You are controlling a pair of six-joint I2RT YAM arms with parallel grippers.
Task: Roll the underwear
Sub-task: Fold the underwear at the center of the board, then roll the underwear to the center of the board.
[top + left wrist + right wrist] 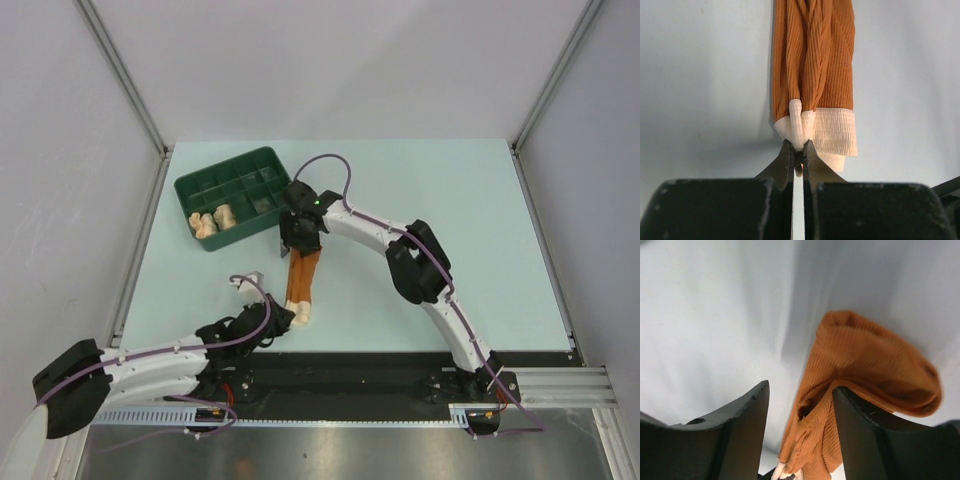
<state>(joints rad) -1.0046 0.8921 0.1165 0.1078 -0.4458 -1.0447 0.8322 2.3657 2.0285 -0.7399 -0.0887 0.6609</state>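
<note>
The rust-orange underwear (303,275) with cream edging lies stretched lengthwise on the pale table, bunched into a narrow strip. My left gripper (292,316) is shut on the cream edging at its near end; in the left wrist view the jaws (798,150) pinch a fold of the white band (835,132). My right gripper (300,243) is over the far end, open. In the right wrist view (801,387) the orange cloth (875,360) drapes over the right finger (860,440). A peach roll (204,226) and a cream roll (224,214) sit in the tray.
The dark green compartment tray (225,165) stands at the table's far left, just left of my right gripper. Grey walls close in the table on three sides. A black strip runs along the near edge by the arm bases.
</note>
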